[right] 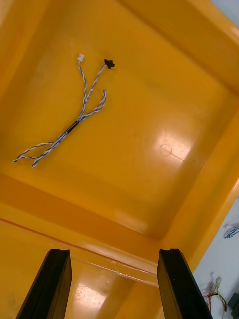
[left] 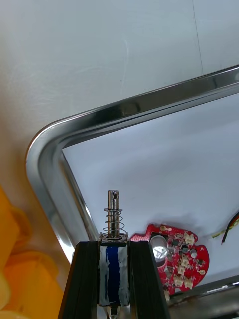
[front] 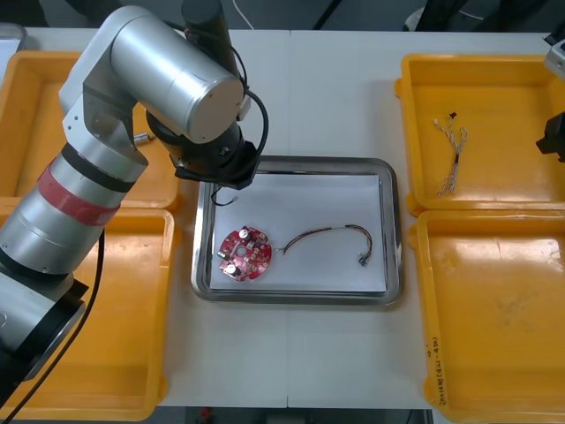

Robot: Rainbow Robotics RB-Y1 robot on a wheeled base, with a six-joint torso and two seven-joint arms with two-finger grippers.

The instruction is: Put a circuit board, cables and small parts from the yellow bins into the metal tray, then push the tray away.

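The left jaws, clenched on a small metal part (left: 114,219) over the far-left corner of the tray (left: 124,107), may release it onto the rim so it bounces out; the right jaws hang released over the far-right bin (right: 149,124).

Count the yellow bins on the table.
4. On the robot's left, far left bin and near left bin, both partly covered by the left arm. On its right, far right bin, holding a blue and white cable, and near right bin.
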